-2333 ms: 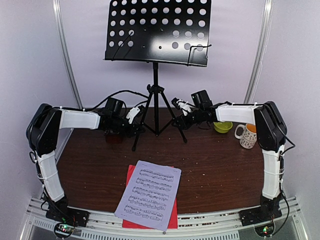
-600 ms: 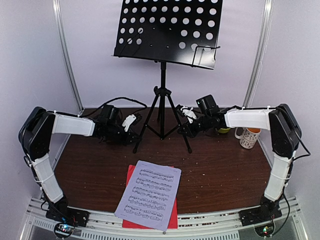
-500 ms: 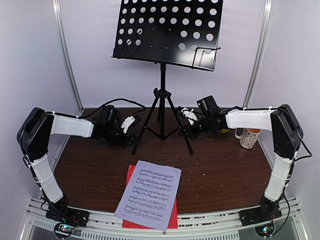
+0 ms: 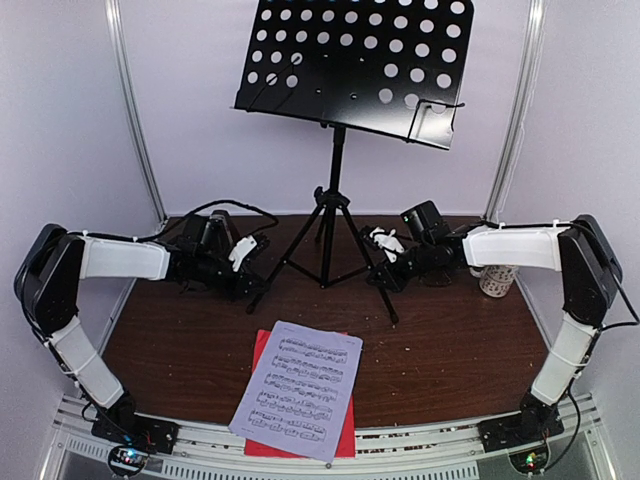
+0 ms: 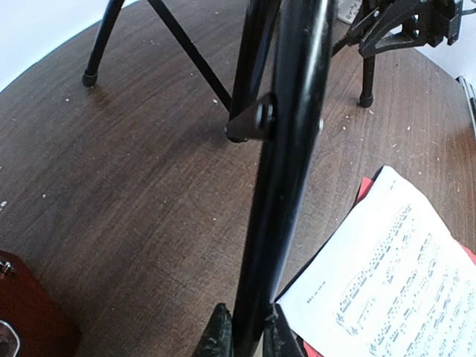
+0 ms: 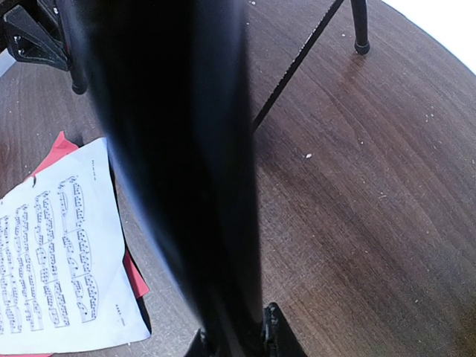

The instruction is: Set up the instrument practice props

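Red-brown wood at the lower left corner of the left wrist view is the metronome [image 5: 26, 316]. It sits on the desk [image 4: 450, 350] close by the left arm, and the top view does not show it clearly.

Next to the right, the left end effector [image 4: 256, 270] is narrowed onto the left front leg of the music stand [image 4: 331, 235]. In its wrist view the fingers [image 5: 217, 336] sit on either side of the black tube.

The stand rises in the middle of the far half of the desk. Its perforated plate is high above and dips toward the right. I cannot tell whether all three feet rest on the wood.

In front of it, at the near edge, the white sheet [image 4: 298, 388] lies on top of the red sheet [image 4: 347, 438], and neither is touched.

Further right, the right end effector [image 4: 384, 264] is clamped just as narrowly on the right front leg. The dark tube fills its wrist view.

A mug [image 4: 494, 281] peeks out behind that arm.

The step in hand looks like spreading the stand's legs apart, with each arm holding one leg. The next move calls for both arms to act together. They need to bring the tripod level, let every foot bear on the desk, and open only once the stand holds by itself.

The sheets for the plate and the metronome remain to be handled after that.
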